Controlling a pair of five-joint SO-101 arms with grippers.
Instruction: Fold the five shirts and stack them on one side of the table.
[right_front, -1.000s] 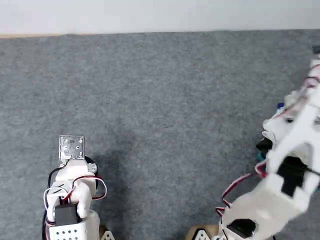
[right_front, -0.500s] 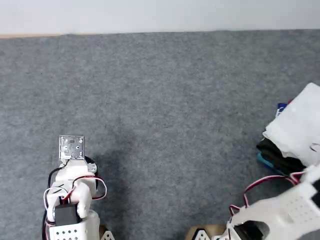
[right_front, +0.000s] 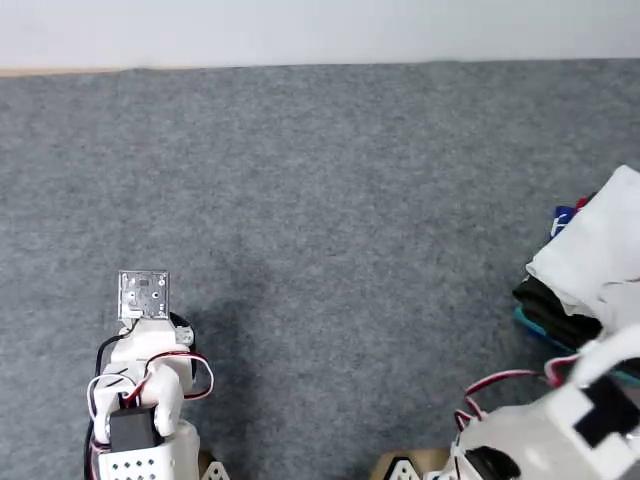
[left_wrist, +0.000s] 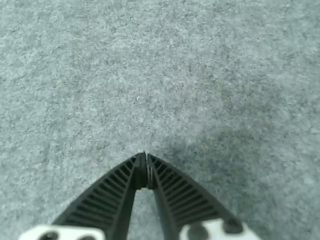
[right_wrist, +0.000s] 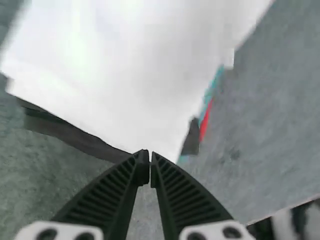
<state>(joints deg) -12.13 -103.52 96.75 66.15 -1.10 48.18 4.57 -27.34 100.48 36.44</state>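
Observation:
A stack of folded shirts sits at the right edge of the table, a white shirt (right_front: 603, 245) on top of a black one (right_front: 553, 313), with teal and blue edges showing beneath. In the right wrist view the white shirt (right_wrist: 125, 70) lies just beyond my right gripper (right_wrist: 149, 159), which is shut and empty, with black, teal and red edges around it. The right arm (right_front: 550, 430) is low at the front right. My left gripper (left_wrist: 146, 161) is shut on nothing over bare grey mat; its arm (right_front: 145, 380) rests at the front left.
Grey felt mat (right_front: 340, 200) covers the table, with a pale wall strip along the far edge. The arm bases stand at the front edge.
The right arm has pulled back from over the shirt stack toward the front edge, uncovering the white shirt. The left arm has not moved.

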